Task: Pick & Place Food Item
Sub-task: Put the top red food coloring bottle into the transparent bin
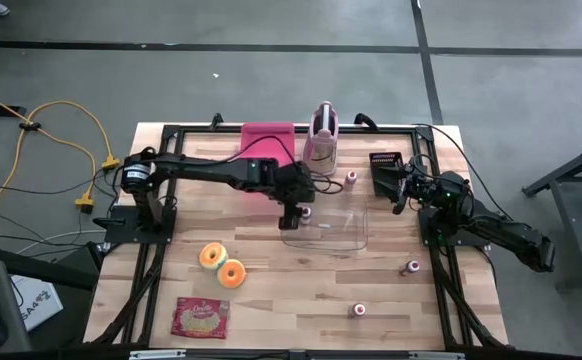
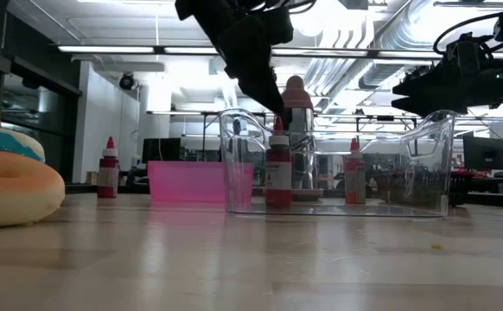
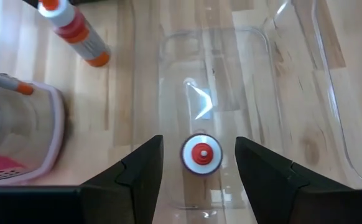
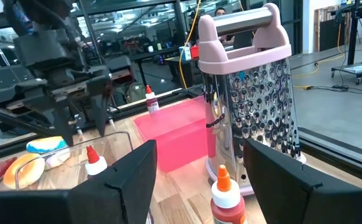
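A small red bottle (image 3: 201, 154) with a white, red-tipped cap stands upright on its base at the left end of the clear plastic container (image 1: 343, 232). My left gripper (image 3: 199, 140) hangs open just above it, both fingers still higher than the cap, touching nothing. In the low view the bottle (image 2: 277, 170) shows behind the container's clear wall (image 2: 424, 164), with the left gripper (image 2: 273, 95) over it. My right gripper (image 4: 196, 180) waits open at the table's right side, level, facing the grater.
A pink-framed grater (image 1: 321, 135) and a pink bin (image 1: 268, 141) stand at the far edge. Other small bottles (image 1: 351, 178) (image 1: 411, 267) (image 1: 359, 310) stand about. Two doughnuts (image 1: 222, 264) and a red snack packet (image 1: 199, 317) lie near left.
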You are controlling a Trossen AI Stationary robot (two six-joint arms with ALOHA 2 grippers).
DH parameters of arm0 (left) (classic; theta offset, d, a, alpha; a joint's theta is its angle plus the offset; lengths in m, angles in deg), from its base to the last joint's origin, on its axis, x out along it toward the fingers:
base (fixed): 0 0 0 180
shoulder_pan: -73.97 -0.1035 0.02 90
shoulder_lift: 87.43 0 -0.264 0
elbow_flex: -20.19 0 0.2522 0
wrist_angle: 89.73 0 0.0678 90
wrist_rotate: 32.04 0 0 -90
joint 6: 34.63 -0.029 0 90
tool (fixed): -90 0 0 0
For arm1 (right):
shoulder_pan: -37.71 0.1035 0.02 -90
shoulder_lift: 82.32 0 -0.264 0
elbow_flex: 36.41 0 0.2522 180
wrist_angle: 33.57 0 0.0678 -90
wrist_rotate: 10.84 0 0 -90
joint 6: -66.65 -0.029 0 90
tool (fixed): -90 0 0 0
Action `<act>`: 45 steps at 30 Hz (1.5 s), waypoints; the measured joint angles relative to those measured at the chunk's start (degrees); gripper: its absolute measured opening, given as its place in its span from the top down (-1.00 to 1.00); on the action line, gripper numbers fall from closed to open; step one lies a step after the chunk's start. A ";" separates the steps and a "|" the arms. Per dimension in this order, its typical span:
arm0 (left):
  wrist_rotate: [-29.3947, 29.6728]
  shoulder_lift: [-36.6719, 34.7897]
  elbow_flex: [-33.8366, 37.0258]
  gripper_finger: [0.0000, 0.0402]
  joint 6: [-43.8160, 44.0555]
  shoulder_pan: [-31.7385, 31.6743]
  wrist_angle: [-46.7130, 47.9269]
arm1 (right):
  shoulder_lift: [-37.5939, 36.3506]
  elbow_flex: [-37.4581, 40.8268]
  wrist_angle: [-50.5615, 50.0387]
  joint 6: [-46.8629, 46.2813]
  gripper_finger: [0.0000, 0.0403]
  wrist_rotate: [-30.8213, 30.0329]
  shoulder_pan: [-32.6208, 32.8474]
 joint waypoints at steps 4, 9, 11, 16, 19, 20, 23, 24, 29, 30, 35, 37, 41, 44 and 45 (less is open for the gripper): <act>0.93 -0.55 0.00 0.04 0.04 0.02 -0.17 | 0.00 0.02 0.00 0.00 -0.12 0.00 -0.02; 0.85 -0.61 0.00 0.04 0.84 0.02 -0.80 | 0.00 0.02 -0.01 0.00 -0.12 0.00 -0.02; 0.89 -1.11 0.00 0.04 1.53 -0.23 -0.74 | 0.00 0.00 -0.01 0.00 -0.12 0.00 -0.01; 1.06 -3.26 0.00 0.04 1.69 -0.83 -0.65 | 0.00 0.02 -0.02 0.00 -0.12 0.00 -0.02; 1.54 -5.88 0.00 0.04 2.81 -1.16 1.72 | 0.00 0.00 -0.02 0.00 -0.12 0.00 -0.02; 2.21 -7.02 0.00 0.04 3.89 -1.25 2.99 | 0.00 0.02 -0.02 0.00 -0.12 0.00 -0.01; 7.11 -11.05 0.00 0.04 8.87 -1.68 8.09 | 0.00 0.00 -0.02 0.00 -0.12 0.00 -0.02; 9.06 -12.48 0.00 0.04 10.53 -1.66 9.53 | 0.00 0.00 -0.02 0.00 -0.12 0.00 0.01; 16.31 -17.67 0.00 0.04 18.95 -1.41 18.46 | -0.02 0.00 -0.02 0.00 -0.12 0.00 -0.01; 17.28 -18.35 0.00 0.04 20.85 -1.55 20.53 | -0.02 0.01 -0.02 0.00 -0.12 0.00 0.01; 19.39 -20.91 0.00 0.04 27.66 -4.47 30.12 | -0.02 0.02 -0.02 0.00 -0.12 -0.02 -0.01; 19.70 -21.72 0.00 0.04 28.35 -6.25 32.24 | -0.02 0.00 -0.02 0.00 -0.12 -0.02 0.01; 20.17 -22.12 0.02 0.04 30.12 -10.76 35.34 | -0.02 0.00 -0.02 0.00 -0.12 0.00 -0.01; 20.33 -22.20 0.48 0.04 31.79 -13.84 36.63 | -0.02 0.00 -0.02 0.00 -0.12 -0.02 -0.01; 20.44 -22.26 0.95 0.04 32.48 -14.64 36.93 | -0.02 0.00 -0.02 0.00 -0.12 0.00 -0.01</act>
